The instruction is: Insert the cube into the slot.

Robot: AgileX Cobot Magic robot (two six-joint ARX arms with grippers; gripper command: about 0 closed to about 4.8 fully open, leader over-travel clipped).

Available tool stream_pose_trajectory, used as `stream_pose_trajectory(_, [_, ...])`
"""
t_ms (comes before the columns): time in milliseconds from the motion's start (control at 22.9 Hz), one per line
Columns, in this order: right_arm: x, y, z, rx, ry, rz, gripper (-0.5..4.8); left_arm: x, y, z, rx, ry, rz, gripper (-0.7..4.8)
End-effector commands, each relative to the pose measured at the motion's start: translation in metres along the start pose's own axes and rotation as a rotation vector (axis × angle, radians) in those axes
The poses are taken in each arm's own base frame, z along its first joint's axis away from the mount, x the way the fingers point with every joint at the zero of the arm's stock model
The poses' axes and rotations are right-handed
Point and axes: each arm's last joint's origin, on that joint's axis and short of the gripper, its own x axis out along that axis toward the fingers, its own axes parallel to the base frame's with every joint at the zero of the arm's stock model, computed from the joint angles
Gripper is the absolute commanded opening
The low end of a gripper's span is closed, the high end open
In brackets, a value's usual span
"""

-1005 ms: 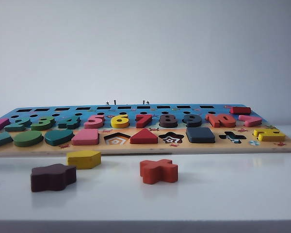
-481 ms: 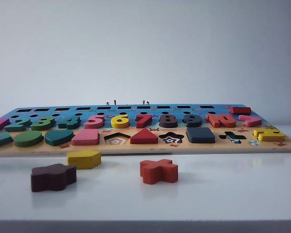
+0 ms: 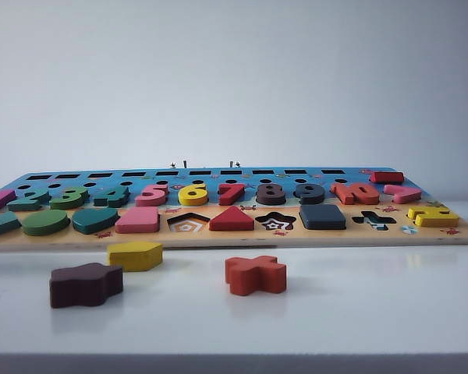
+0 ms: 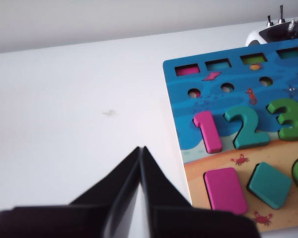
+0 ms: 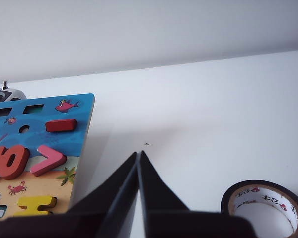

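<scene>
No change across the last second: navy cube (image 3: 322,216) already seated in board's square slot. Left gripper (image 4: 140,151) and right gripper (image 5: 138,155) parked off-board over bench, jaws closed, empty.

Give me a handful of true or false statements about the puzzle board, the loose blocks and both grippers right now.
1. The cube sits in the board. True.
2. The left gripper holds a block. False: it is shut on nothing, over bare table beside the board.
3. The orange cross block lies loose on the table. True.
4. The right gripper is open. False: it is shut.
5. The pentagon recess is filled. False: it is empty; the yellow pentagon lies off the board.
</scene>
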Motion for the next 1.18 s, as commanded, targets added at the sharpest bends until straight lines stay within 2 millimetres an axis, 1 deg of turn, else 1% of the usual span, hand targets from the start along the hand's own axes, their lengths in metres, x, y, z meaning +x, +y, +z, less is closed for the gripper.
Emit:
stream_pose_trajectory(44, [-0.0001,0.0001,0.0014,-0.002,-0.015,-0.001,-0.01,-0.0003,0.0004,0.0033,-0.004,-0.026,0.003,0.17])
stream_pose_trajectory(1180, [-0.0001,0.0001,0.0014,-0.002,-0.015,-0.001,-0.01,-0.0004,0.0005,0.0045,-0.005,-0.039,0.004,0.17])
